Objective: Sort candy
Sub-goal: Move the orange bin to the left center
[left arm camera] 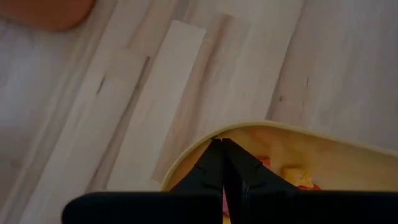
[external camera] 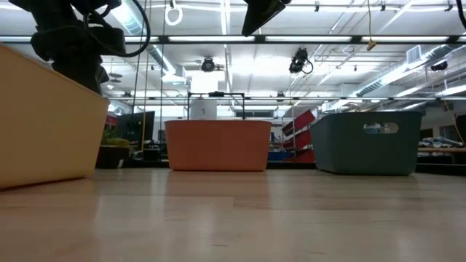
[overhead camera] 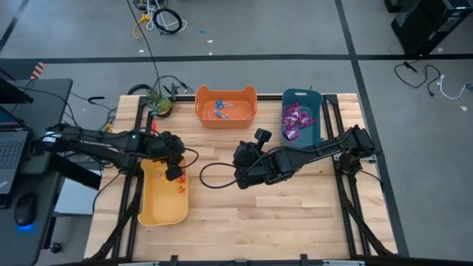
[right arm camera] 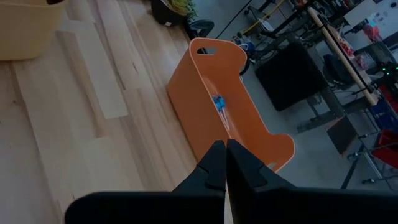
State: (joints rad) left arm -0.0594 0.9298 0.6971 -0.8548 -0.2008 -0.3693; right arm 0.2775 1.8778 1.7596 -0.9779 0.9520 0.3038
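The candy lies sorted in three bins. Purple packets point(overhead camera: 295, 122) are in the teal bin point(overhead camera: 316, 137). Blue lollipops point(overhead camera: 222, 108), also in the right wrist view point(right arm camera: 219, 102), are in the orange bin point(overhead camera: 225, 120). Small orange and red pieces point(overhead camera: 179, 189) lie in the yellow bin point(overhead camera: 164, 207). My left gripper point(overhead camera: 174, 175) is shut, above the yellow bin's far right corner point(left arm camera: 298, 127). A pink sliver shows in the slit between its fingers; whether it is held cannot be told. My right gripper point(overhead camera: 240, 166) is shut and empty above the table's middle, pointing toward the orange bin point(right arm camera: 211, 99).
Black cables on the arms loop in the air between the two grippers. A potted plant point(overhead camera: 159, 100) stands at the far left corner. In the low view the yellow bin point(external camera: 44, 124), orange bin point(external camera: 217, 145) and teal bin point(external camera: 371, 142) stand on the tabletop.
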